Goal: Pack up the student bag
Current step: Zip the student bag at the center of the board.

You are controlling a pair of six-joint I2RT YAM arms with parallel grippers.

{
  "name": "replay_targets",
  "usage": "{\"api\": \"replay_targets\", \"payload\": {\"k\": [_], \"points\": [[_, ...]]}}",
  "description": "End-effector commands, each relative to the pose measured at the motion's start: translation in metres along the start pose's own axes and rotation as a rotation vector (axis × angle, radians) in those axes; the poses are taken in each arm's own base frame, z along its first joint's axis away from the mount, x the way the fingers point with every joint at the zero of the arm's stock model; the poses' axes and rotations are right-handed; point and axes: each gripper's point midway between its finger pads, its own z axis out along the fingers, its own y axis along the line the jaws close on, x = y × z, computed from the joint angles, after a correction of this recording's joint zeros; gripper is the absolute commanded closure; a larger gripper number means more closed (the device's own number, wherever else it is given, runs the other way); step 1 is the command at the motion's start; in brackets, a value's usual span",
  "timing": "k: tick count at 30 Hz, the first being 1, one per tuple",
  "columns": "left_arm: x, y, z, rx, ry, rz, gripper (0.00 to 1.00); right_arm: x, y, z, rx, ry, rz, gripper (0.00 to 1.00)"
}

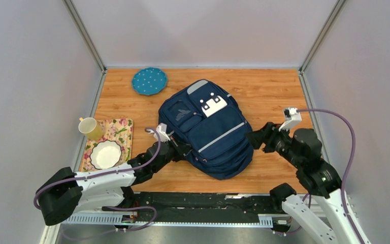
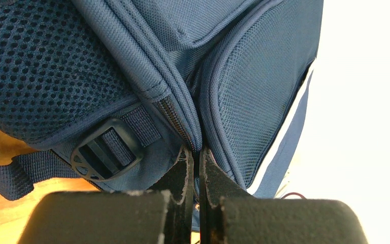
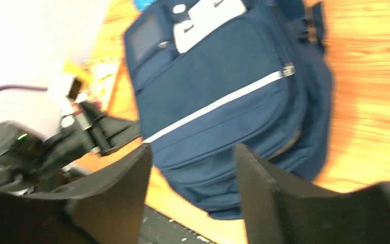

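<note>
One big container takes the middle of the wooden table (image 1: 274, 91): the student bag (image 1: 210, 134), navy blue, lying on its back with the front pockets up. What it holds cannot be seen from here. A thin pale stripe (image 1: 222, 137) crosses the front pocket at a slant. Above the stripe sits a white patch (image 1: 213, 105) with a few dark marks, too small to read as writing.

The left gripper (image 2: 195, 152) is clenched tight at the bag's left flank. Its tips press into the seam where a zipper (image 2: 175, 119) runs between two compartments, just beside a dark plastic strap buckle (image 2: 106, 150). Whether a zipper pull is pinched between the tips, I cannot tell. The right gripper (image 3: 193, 152) is near the bag's right side, its jaws spread apart, and it holds nothing.

At the left edge lies a flowered tray (image 1: 124, 127). A white scalloped bowl (image 1: 105, 154) stands on its near half, and a yellow mug (image 1: 90, 127) stands at its far left corner. A blue dotted plate (image 1: 149, 81) sits at the back of the table, just beyond the bag's top.
</note>
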Motion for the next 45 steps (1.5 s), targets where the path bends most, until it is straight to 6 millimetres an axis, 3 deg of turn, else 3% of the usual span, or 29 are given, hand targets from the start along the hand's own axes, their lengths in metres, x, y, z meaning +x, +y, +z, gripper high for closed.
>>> {"api": "replay_targets", "payload": {"k": [1,2,4,5,7,9,10,11,14,20,26,30,33,36,40,45], "points": [[-0.003,-0.055,0.003,0.108,0.008,-0.062,1.00,0.056,0.020,-0.015,-0.160,0.133,0.046,0.42],[-0.003,-0.061,0.006,0.111,0.011,-0.065,1.00,0.071,0.031,-0.017,-0.214,0.175,0.081,0.44],[0.001,-0.069,0.007,0.124,0.031,-0.068,1.00,0.073,0.037,-0.017,-0.242,0.130,0.102,0.48],[0.003,-0.070,0.010,0.118,0.040,-0.071,1.00,0.092,0.042,-0.017,-0.271,0.176,0.083,0.48],[0.008,-0.073,0.011,0.129,0.055,-0.078,1.00,0.094,0.044,-0.008,-0.239,0.156,0.064,0.48],[0.010,-0.071,0.012,0.125,0.063,-0.092,1.00,0.105,0.061,-0.011,-0.274,0.183,0.011,0.48],[0.010,-0.073,0.011,0.131,0.064,-0.096,1.00,0.109,0.058,0.001,-0.210,0.168,-0.020,0.48],[0.010,-0.075,0.012,0.136,0.064,-0.102,1.00,0.121,0.070,-0.003,-0.237,0.189,-0.061,0.48],[0.010,-0.078,0.011,0.145,0.069,-0.114,1.00,0.137,0.075,0.011,-0.143,0.153,-0.093,0.48],[0.015,-0.088,0.007,0.172,0.111,-0.135,1.00,0.161,0.093,0.039,-0.093,0.099,-0.044,0.55],[0.012,-0.092,0.002,0.190,0.110,-0.172,1.00,0.166,0.104,0.057,-0.048,0.045,-0.025,0.55],[0.009,-0.092,-0.001,0.187,0.100,-0.182,1.00,0.183,0.093,0.069,0.051,0.058,-0.042,0.56],[0.005,-0.093,-0.003,0.196,0.085,-0.185,1.00,0.186,0.085,0.074,0.096,0.037,-0.043,0.56],[0.005,-0.093,-0.004,0.193,0.089,-0.179,1.00,0.181,0.082,0.080,0.120,-0.015,-0.070,0.56],[0.009,-0.087,-0.005,0.186,0.098,-0.191,1.00,0.161,0.082,0.092,0.156,-0.116,-0.092,0.56],[0.015,-0.091,-0.005,0.202,0.133,-0.197,1.00,0.157,0.074,0.110,0.206,-0.167,-0.099,0.56]]}}
